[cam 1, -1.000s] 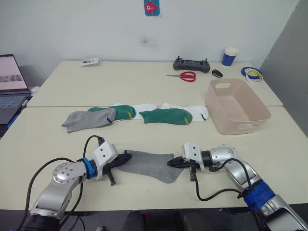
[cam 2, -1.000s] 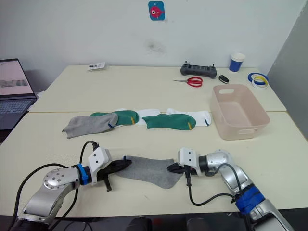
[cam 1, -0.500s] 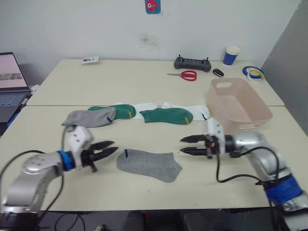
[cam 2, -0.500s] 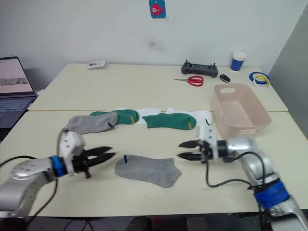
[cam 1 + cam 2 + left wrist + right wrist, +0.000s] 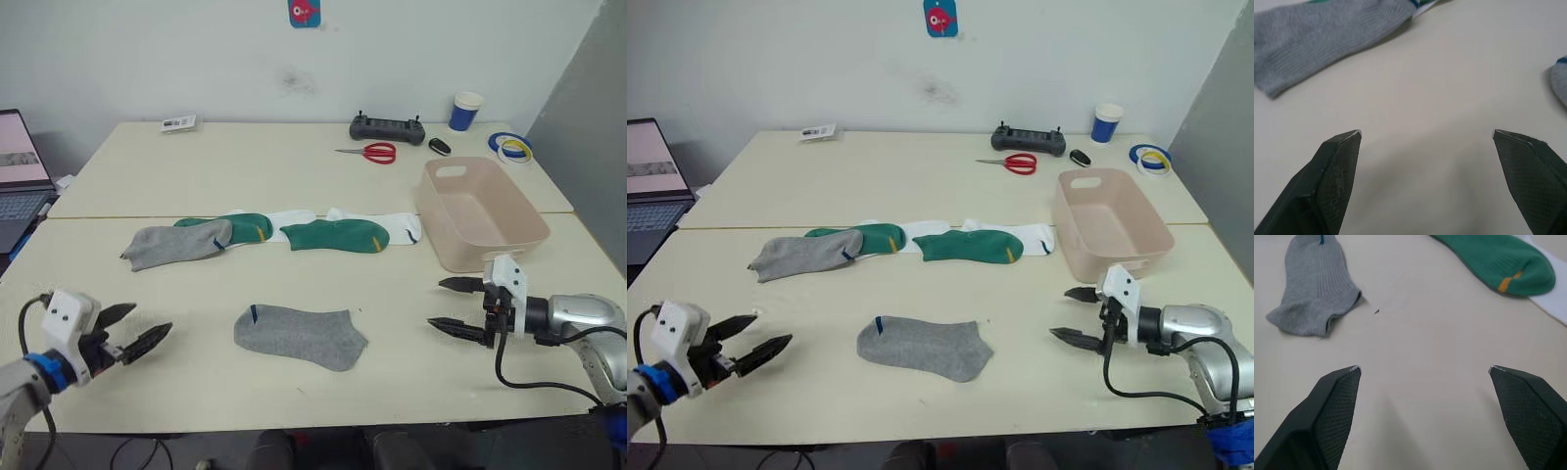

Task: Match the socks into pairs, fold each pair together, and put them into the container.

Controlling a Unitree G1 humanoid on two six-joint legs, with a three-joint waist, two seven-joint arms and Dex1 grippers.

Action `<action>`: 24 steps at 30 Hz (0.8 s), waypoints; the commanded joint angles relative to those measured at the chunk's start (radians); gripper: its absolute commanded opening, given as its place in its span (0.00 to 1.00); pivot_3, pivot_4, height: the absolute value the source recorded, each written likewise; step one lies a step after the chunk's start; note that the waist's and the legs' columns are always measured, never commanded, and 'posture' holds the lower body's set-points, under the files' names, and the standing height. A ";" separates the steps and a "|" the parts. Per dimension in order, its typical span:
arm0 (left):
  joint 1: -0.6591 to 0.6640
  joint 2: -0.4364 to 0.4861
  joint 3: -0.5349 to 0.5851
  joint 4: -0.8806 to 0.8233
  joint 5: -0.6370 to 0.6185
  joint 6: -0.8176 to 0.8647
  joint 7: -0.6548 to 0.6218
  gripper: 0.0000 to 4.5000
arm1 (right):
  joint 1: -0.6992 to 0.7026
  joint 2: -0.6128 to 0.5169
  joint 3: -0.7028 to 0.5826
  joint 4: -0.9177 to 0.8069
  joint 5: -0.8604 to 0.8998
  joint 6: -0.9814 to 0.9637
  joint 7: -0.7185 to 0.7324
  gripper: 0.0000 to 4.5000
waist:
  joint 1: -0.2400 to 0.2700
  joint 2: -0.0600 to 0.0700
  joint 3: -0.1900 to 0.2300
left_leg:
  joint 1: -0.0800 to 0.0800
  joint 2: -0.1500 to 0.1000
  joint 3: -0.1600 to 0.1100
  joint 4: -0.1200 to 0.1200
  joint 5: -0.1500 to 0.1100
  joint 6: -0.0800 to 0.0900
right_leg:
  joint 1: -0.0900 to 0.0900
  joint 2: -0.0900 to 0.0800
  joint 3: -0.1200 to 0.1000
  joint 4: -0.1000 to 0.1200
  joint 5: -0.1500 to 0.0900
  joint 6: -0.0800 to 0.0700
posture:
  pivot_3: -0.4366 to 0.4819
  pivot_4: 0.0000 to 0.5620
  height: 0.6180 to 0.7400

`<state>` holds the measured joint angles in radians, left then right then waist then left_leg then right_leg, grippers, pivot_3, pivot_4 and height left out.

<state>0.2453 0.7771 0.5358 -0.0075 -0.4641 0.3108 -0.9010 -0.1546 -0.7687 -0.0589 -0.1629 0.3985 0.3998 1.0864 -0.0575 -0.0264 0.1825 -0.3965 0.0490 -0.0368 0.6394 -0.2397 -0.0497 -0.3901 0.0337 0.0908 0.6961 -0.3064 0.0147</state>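
A second before, both hands had been closed on the ends of the near grey sock (image 5: pixel 299 336); now the left hand (image 5: pixel 127 338) and the right hand (image 5: pixel 460 305) had let go and pulled well apart to either side, each with fingers spread and holding nothing. That sock lay flat and alone on the surface (image 5: pixel 294 166). Its grey mate (image 5: pixel 176 243) sat in the far row, overlapping a green sock (image 5: pixel 240 227), with another green sock (image 5: pixel 336 235) and the white socks (image 5: pixel 402 224) alongside. The container (image 5: pixel 480 213) stood empty, so no pair seemed matched yet.
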 commanded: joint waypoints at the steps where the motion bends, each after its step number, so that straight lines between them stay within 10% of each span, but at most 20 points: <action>1: -0.013 -0.001 0.061 0.004 0.015 -0.040 0.055 0.99 | -0.057 0.020 -0.007 -0.071 0.040 0.030 -0.032 1.00 | 0.000 0.000 0.000 | 0.000 0.000 0.000 0.000 0.000 0.000 | 0.000 0.000 0.000 0.000 0.000 0.000 | 0.48 0.27 1.00; 13: -0.338 -0.012 0.104 0.222 -0.011 0.103 0.353 0.99 | -0.419 0.217 0.208 -0.125 0.017 0.145 -0.132 1.00 | 0.001 0.000 0.000 | -0.001 0.000 -0.002 0.000 0.000 0.000 | 0.000 0.000 -0.002 0.000 0.000 0.000 | 0.48 0.27 1.00; 24: -0.615 0.004 -0.025 0.499 0.038 0.175 0.358 0.99 | -0.513 0.300 0.251 -0.151 0.020 0.182 -0.173 1.00 | 0.004 -0.002 -0.001 | -0.003 -0.001 -0.005 0.000 0.000 0.000 | -0.001 -0.001 -0.006 0.000 0.002 -0.001 | 0.48 0.27 1.00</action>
<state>-0.3448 0.7574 0.5183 0.4784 -0.4369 0.4891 -0.5361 -0.6525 -0.4701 0.1976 -0.2740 0.4147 0.5860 0.9194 -0.0531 -0.0281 0.1818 -0.3994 0.0479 -0.0426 0.6395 -0.2397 -0.0500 -0.3907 0.0329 0.0844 0.6968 -0.3047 0.0135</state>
